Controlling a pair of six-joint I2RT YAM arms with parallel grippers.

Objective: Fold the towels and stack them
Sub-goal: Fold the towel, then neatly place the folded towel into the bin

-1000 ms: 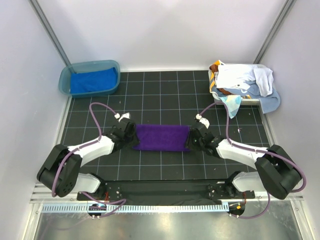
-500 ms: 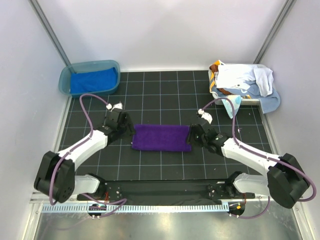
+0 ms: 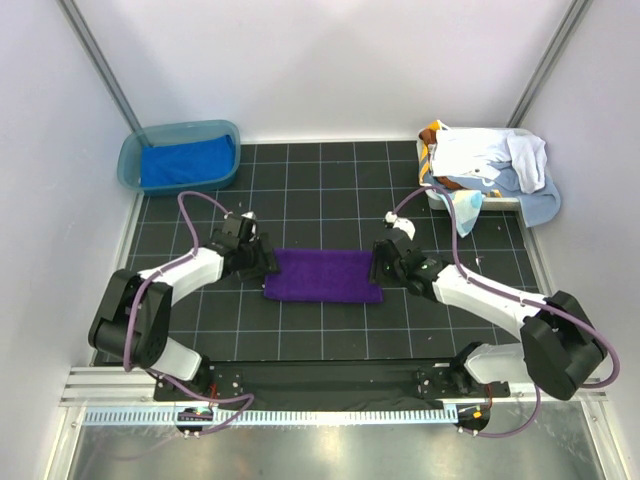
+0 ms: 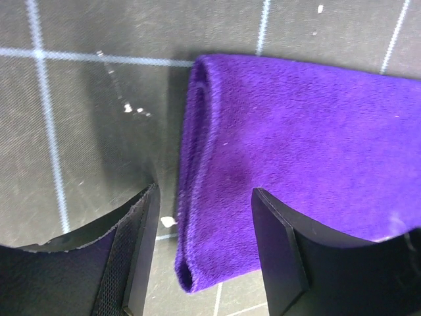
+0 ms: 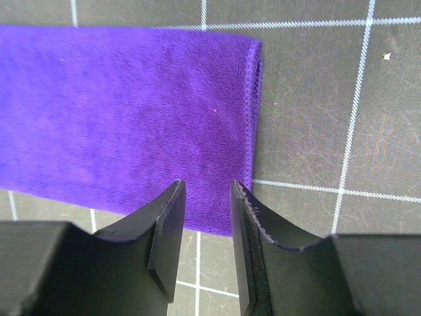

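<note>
Top external: tub (image 3: 127, 166) holds blue towel (image 3: 185, 162) (left tool (image 3: 267, 263), right tool (image 3: 380, 263) both released).

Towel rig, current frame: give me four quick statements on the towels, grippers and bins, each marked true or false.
1. The purple towel lies folded on the mat between the left gripper and the right gripper. True.
2. The teal tub holds a white towel. False: it holds a blue towel.
3. The left gripper is clamped on the purple towel. False: its jaws stand apart over the towel's end.
4. A heap of unfolded towels sits in the far right corner. True.
</note>
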